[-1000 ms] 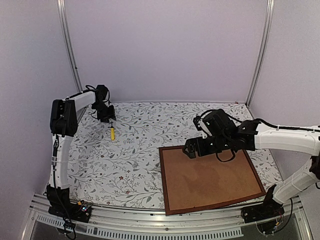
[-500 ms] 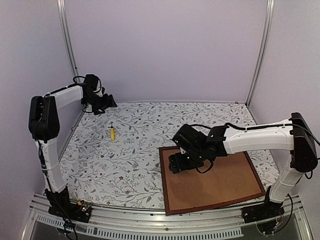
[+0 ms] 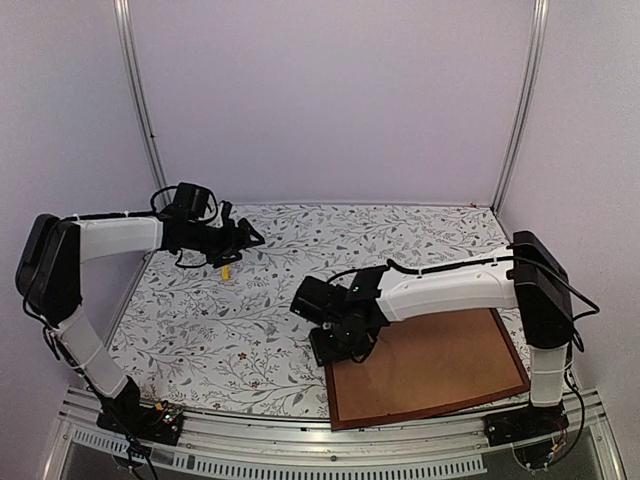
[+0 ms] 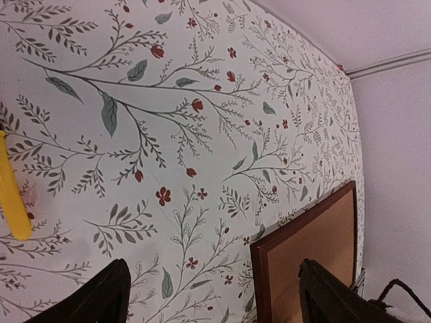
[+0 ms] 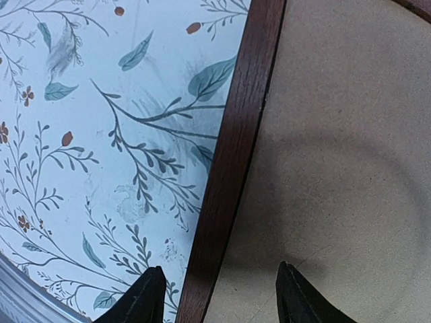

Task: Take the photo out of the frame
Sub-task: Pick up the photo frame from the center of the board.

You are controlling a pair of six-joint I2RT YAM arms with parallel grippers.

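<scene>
In the last second my right arm has swung from the far edge of the frame (image 5: 236, 161) across to its left rail. My right fingers (image 5: 149, 299) now hang spread apart over that rail, one tip on the table (image 3: 250, 320) side and one over the brown backing board (image 5: 350, 168), gripping nothing. The frame lies flat, back up, at the near right of the table. I cannot see the photo; I judge it sits beneath the board. My left fingers (image 4: 108, 299) have reached out above the yellow tool (image 4: 13, 195), wide open and empty. I'd say the board must come out first.
</scene>
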